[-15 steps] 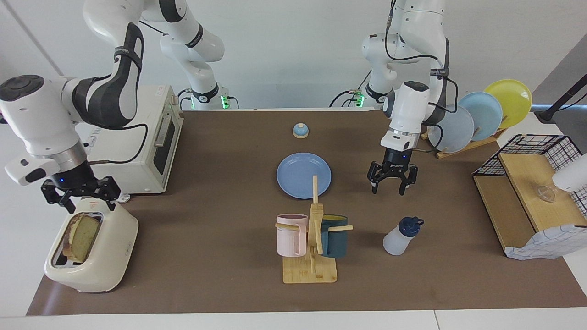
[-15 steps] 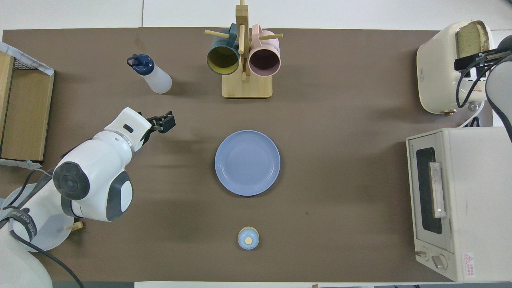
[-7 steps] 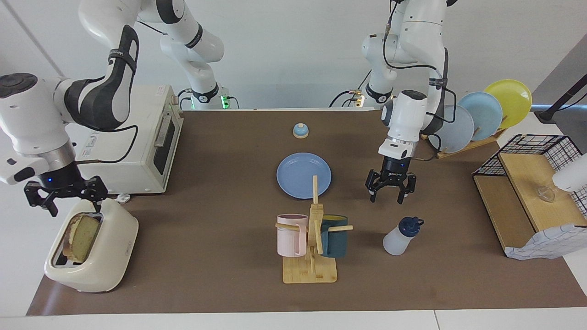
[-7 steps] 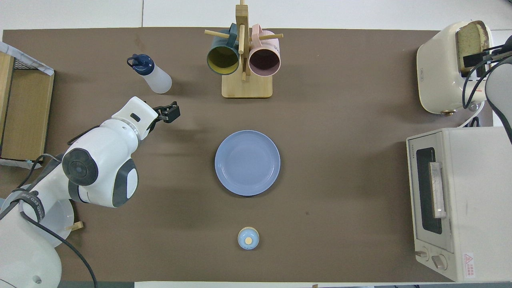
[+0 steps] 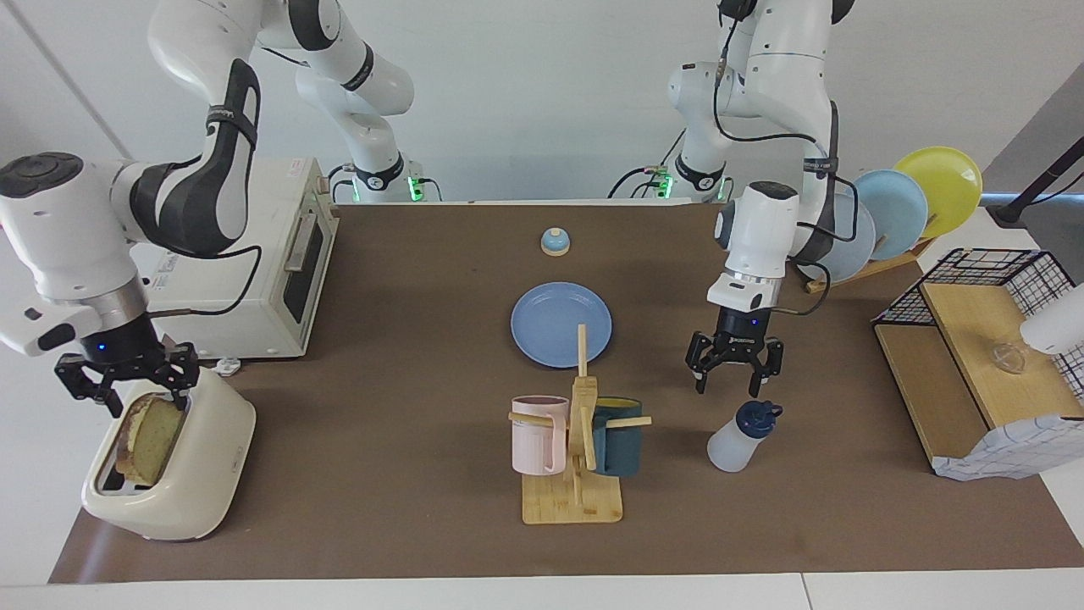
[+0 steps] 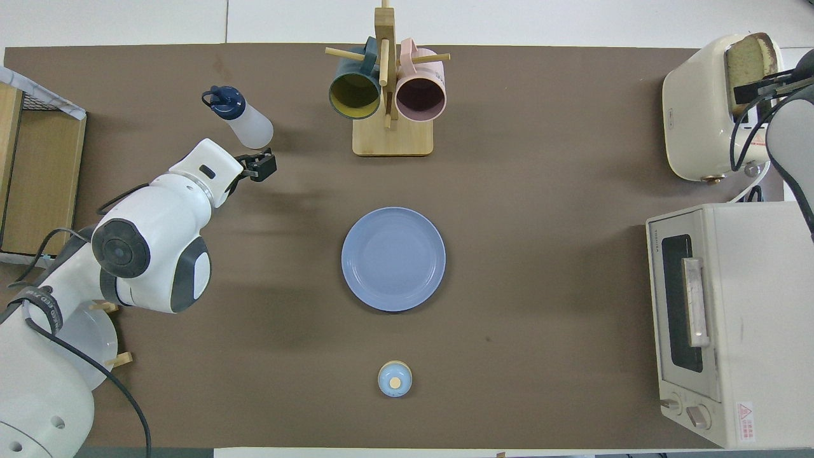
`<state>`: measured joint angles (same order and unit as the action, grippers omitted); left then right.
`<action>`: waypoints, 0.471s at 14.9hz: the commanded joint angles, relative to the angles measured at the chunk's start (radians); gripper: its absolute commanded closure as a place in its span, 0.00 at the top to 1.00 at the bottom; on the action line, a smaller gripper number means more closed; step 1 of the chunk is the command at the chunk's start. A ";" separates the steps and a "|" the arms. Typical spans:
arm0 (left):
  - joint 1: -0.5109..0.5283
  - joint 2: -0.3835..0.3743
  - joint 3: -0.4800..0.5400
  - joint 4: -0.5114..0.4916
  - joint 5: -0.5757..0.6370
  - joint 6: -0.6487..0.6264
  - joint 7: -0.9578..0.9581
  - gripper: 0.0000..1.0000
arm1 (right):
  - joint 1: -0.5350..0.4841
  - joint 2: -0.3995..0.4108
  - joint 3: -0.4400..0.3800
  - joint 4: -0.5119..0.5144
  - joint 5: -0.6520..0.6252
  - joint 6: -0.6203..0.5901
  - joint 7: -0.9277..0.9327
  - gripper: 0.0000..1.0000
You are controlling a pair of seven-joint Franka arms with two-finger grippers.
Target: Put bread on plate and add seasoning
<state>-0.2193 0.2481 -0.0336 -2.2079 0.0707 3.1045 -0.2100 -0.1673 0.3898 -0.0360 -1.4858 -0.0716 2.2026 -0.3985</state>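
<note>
Bread [image 5: 151, 435] stands on edge in the slot of the cream toaster [image 5: 182, 474] at the right arm's end of the bench [image 5: 406, 525], farther from the robots than the white oven [image 5: 279, 263]. Right gripper [image 5: 127, 391] hangs straight above the slice with its fingers spread to either side of the top crust; whether they touch the crust cannot be told.

Round blue plate [image 5: 561, 324] lies bare at the middle of the bench, with the small blue-topped bell [image 5: 555, 241] nearer to the robots and the wooden mug rack [image 5: 576, 457] with a pink and a dark teal mug farther from them. Seasoning bottle [image 5: 741, 436] with its navy cap stands toward the left arm's end, beside the rack. Left gripper [image 5: 733, 381] hovers over the bench between plate and bottle, close beside the bottle, fingers wide and holding nothing.
</note>
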 commanded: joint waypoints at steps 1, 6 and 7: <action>-0.020 0.042 0.027 0.060 0.017 -0.017 0.003 1.00 | -0.018 0.008 0.013 0.021 -0.010 -0.014 -0.045 0.78; -0.071 0.059 0.067 0.068 0.015 -0.006 -0.002 1.00 | -0.015 0.008 0.013 0.021 -0.019 0.002 -0.051 0.65; -0.075 0.072 0.070 0.068 0.012 -0.001 -0.003 1.00 | -0.012 0.008 0.013 0.021 -0.020 0.002 -0.052 0.60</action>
<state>-0.2597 0.2937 0.0004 -2.1623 0.0743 3.1047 -0.2097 -0.1701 0.3898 -0.0358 -1.4801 -0.0719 2.2036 -0.4299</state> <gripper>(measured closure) 0.000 0.304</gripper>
